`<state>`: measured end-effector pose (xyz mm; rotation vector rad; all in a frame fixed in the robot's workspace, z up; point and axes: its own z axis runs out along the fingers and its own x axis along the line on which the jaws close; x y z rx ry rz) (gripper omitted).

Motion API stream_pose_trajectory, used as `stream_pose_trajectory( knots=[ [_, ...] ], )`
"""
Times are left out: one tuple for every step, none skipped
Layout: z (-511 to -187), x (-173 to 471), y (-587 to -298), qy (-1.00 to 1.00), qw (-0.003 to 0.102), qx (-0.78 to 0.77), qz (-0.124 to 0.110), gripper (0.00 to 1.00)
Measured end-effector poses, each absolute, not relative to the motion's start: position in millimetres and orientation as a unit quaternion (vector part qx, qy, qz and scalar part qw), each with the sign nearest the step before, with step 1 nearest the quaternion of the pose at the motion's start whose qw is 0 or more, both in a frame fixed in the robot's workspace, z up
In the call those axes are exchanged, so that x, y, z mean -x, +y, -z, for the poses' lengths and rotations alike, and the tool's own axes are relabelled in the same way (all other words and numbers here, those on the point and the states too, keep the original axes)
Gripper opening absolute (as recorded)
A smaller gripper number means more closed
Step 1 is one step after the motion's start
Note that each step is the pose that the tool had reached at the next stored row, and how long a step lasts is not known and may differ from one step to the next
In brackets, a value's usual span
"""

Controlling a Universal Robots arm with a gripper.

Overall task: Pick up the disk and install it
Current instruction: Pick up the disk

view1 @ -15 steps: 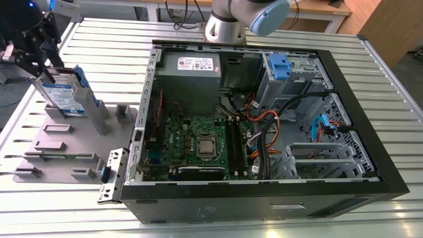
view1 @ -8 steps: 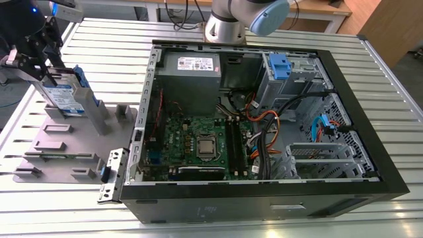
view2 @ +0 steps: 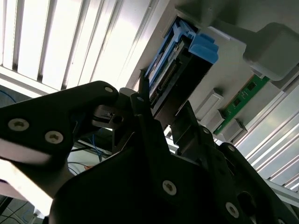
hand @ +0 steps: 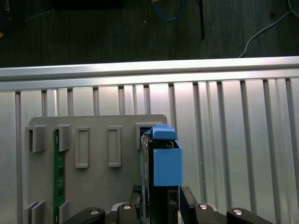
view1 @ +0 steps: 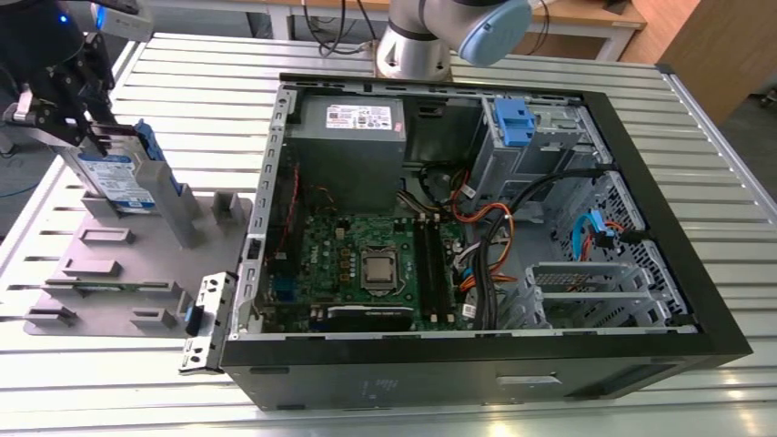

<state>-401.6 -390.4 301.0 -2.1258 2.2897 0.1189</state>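
Nearest in the exterior view, at six o'clock, is the black front wall of an open computer case point(view1: 425, 382). The case lies on a slatted metal table point(view1: 195, 82) with its green motherboard point(view1: 364, 259) exposed. At nine o'clock, beside the case, a grey fixture plate point(view1: 116, 273) carries upright holders.

Farther back, at ten o'clock, the gripper point(view1: 95, 137) clamps the disk point(view1: 116, 177). The disk stands on edge over the plate's far end; whether it rests in a holder cannot be told. In both wrist views the black fingers point(hand: 187, 203) point(view2: 142, 98) press the disk's point(hand: 167, 163) point(view2: 180, 70) two faces.

At the case's far end sit a grey power supply point(view1: 352, 137) and a drive bay point(view1: 516, 123) with a blue tab. Farthest, at twelve o'clock, is the arm's base point(view1: 419, 45).
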Motion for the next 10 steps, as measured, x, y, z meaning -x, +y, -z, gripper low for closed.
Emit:
stream_pose_trajectory(
  knots=[
    [-301.0,401.6,-390.4,0.732,0.007,0.680,-0.038,0.45],
    [-301.0,401.6,-390.5,0.732,0.007,0.680,-0.038,0.45],
    [-300.9,401.6,-390.4,0.732,0.008,0.680,-0.038,0.45],
    [-300.9,401.6,-390.4,0.732,0.007,0.680,-0.038,0.45],
    [-300.9,401.6,-390.4,0.732,0.007,0.680,-0.038,0.45],
    [-300.9,401.6,-390.5,0.732,0.007,0.680,-0.038,0.45],
    [-300.8,401.6,-390.4,0.732,0.007,0.680,-0.038,0.44],
    [-300.8,401.6,-390.5,0.732,0.007,0.680,-0.038,0.44],
    [-300.8,401.6,-390.4,0.732,0.007,0.680,-0.038,0.36],
    [-300.8,401.6,-390.4,0.732,0.007,0.680,-0.038,0.36]
  ],
)
